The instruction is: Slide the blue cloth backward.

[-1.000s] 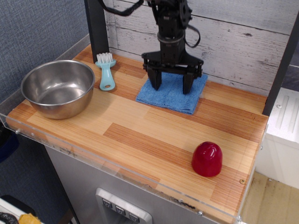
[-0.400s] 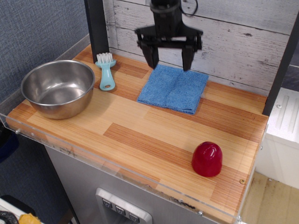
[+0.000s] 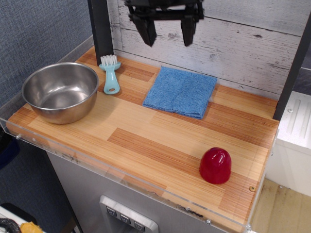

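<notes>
Black claw with two blunt, tapered fingers under a crossbar

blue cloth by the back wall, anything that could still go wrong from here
1. The flat, folded blue terry cloth lies near the white plank wall; pushing it further backward might bunch it against the boards.
2. The black gripper hangs above the cloth with its jaws open; a descent slightly off to one side could nudge the small light-blue-handled brush.
3. The round steel bowl and the red domed object sit well apart, so they look low-risk.
</notes>
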`<state>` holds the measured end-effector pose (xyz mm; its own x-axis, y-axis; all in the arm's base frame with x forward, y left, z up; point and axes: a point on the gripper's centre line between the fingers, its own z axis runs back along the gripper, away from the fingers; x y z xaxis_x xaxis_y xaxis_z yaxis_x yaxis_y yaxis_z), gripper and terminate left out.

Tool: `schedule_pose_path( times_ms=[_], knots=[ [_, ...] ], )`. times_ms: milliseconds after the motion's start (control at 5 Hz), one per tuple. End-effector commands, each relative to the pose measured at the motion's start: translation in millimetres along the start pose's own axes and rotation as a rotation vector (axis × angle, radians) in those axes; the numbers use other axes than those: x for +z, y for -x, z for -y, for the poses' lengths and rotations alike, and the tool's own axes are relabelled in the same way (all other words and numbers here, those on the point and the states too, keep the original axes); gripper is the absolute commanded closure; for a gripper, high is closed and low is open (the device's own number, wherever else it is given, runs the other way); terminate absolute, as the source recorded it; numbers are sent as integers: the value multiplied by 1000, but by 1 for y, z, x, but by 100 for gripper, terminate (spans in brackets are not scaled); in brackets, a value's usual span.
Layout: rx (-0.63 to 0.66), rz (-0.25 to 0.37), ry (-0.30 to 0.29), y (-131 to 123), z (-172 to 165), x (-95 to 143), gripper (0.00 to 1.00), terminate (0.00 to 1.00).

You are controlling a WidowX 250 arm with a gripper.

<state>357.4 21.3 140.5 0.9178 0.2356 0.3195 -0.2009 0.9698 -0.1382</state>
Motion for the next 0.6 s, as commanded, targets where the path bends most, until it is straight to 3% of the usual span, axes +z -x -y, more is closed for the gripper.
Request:
schedule_pose_path(
  times_ms=[0,200,400],
  knots=[
    [-32,86,1,4,-8,31,0,0],
    [-32,86,1,4,-8,31,0,0],
    [-32,86,1,4,-8,31,0,100]
  ],
)
